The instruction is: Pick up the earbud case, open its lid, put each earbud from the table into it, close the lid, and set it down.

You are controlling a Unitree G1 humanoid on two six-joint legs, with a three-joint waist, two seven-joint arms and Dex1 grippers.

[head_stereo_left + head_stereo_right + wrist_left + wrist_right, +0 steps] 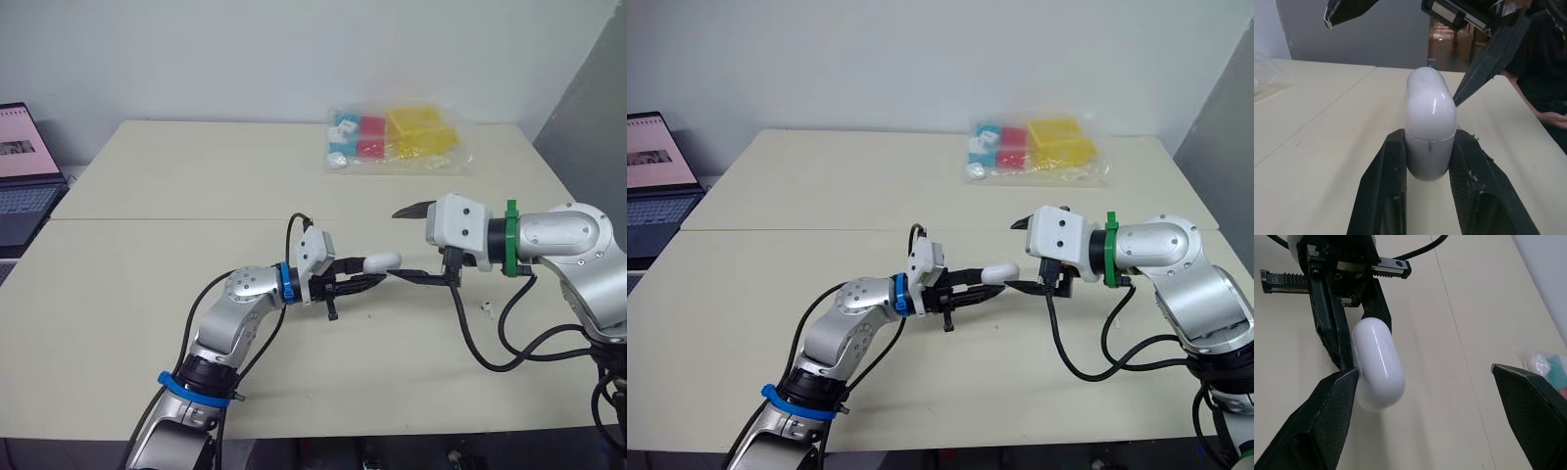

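A smooth white rounded earbud case (1430, 112) is pinched by the left gripper (1429, 142).
It is held above the pale tabletop (147, 294) with its lid shut, inside the wide-spread right gripper (1425, 371). One black fingertip (1347, 382) of that gripper is touching the case's side. A tiny white earbud (485, 306) is seen lying on the tabletop near the right gripper.

Your left gripper (368, 278) is holding the white earbud case (382, 261) between its fingers above the table (147, 294). Your right gripper (397, 245) is facing it, fingers spread wide, the lower one reaching just beside the case. One earbud (485, 308) is lying on the table near your right arm.
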